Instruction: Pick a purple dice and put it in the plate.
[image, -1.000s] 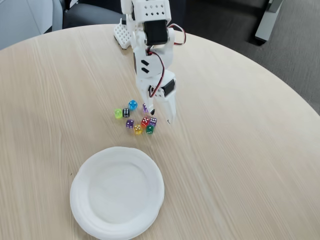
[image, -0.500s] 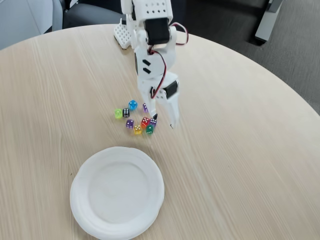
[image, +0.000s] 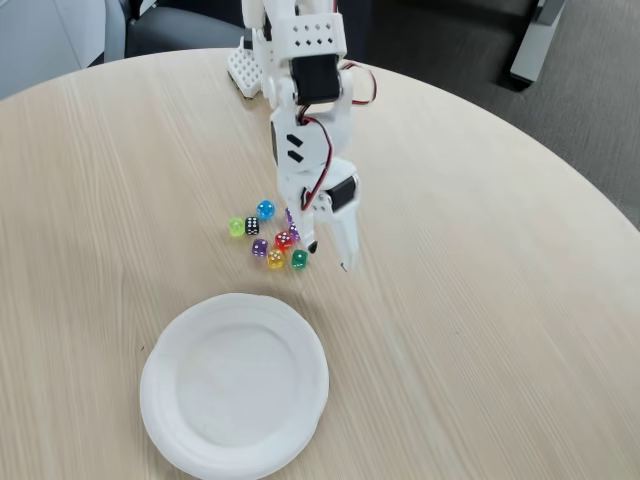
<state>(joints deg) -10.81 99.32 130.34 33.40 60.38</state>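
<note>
The claw (image: 329, 256) is being held with jaws apart at the right edge of the dice cluster; a purple dice (image: 259, 247) is lying to its left on the tabletop (image: 480, 260), the plate (image: 235, 385) nearer the camera.

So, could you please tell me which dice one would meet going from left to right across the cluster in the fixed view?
Light green die → black die → blue die → yellow die → dark green die. The purple and red dice beside the gripper come between the yellow and dark green ones.
</note>
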